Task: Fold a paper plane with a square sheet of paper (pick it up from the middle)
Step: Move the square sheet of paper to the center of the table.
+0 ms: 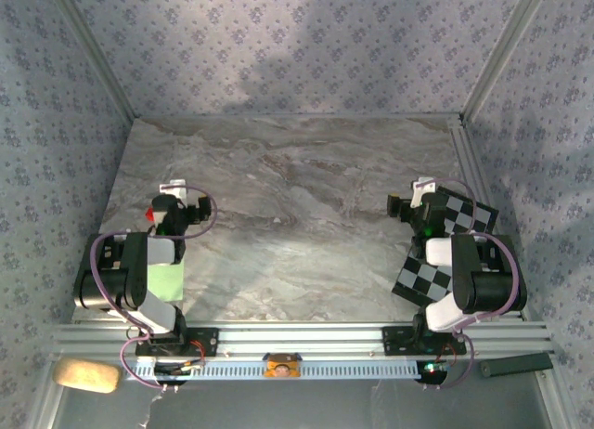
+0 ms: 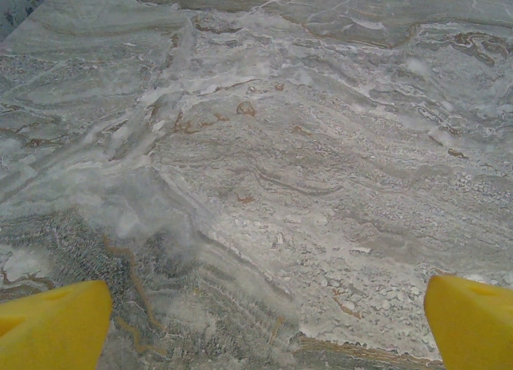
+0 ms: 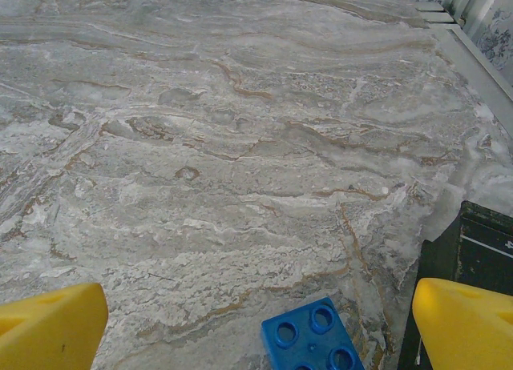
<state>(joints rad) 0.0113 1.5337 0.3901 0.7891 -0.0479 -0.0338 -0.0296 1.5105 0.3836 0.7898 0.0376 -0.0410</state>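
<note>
The square sheet of paper is light green and lies flat at the near left of the marble table. The left arm covers part of it. My left gripper sits just beyond the sheet, and in the left wrist view the left gripper stands open over bare marble with its yellow fingertips far apart. My right gripper is over the right side of the table. In the right wrist view the right gripper is open too, with nothing between its fingers. The paper plane is out of view.
A black-and-white checkered board lies under the right arm, its dark edge by the right finger. A blue brick lies just ahead of the right gripper. A tiny red piece sits left of the left wrist. Patterned walls enclose the table.
</note>
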